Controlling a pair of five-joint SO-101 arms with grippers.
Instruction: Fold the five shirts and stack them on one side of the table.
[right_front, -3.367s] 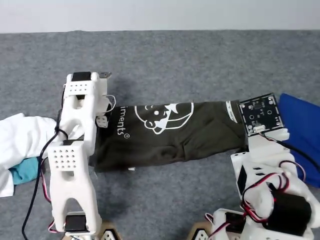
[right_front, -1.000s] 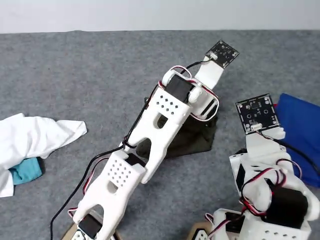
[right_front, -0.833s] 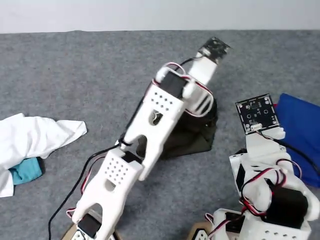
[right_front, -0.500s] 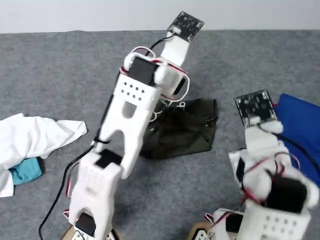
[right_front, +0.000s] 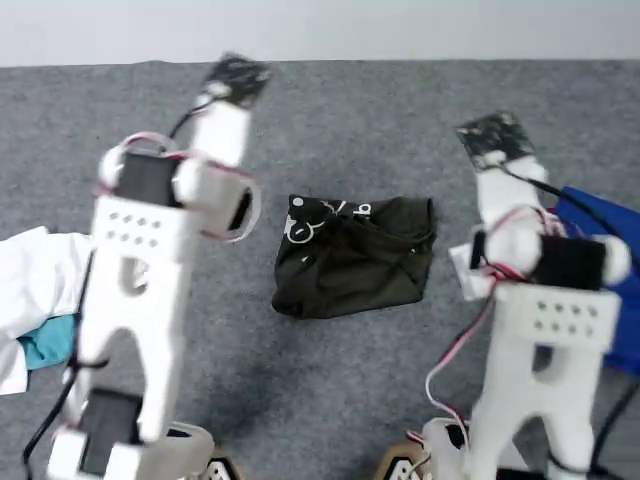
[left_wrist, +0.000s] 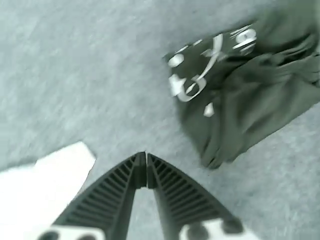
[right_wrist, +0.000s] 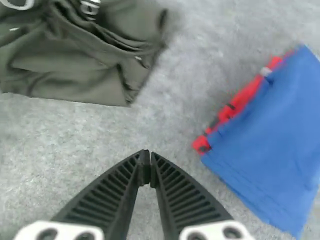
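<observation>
The grey carpeted table (right_front: 400, 130) lay under me, the folded dark shirt (right_front: 355, 260) at its middle between my arms, a white shirt (right_front: 30, 290) at one edge and a blue shirt (right_front: 610, 280) at the other. From my left wrist, my left gripper (left_wrist: 146, 165) was closed on nothing above carpet. From my right wrist, my right gripper (right_wrist: 146, 162) was likewise closed and empty.

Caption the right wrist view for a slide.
Shut right gripper over the grey table, folded dark shirt ahead, blue shirt atop a red garment nearby.
</observation>
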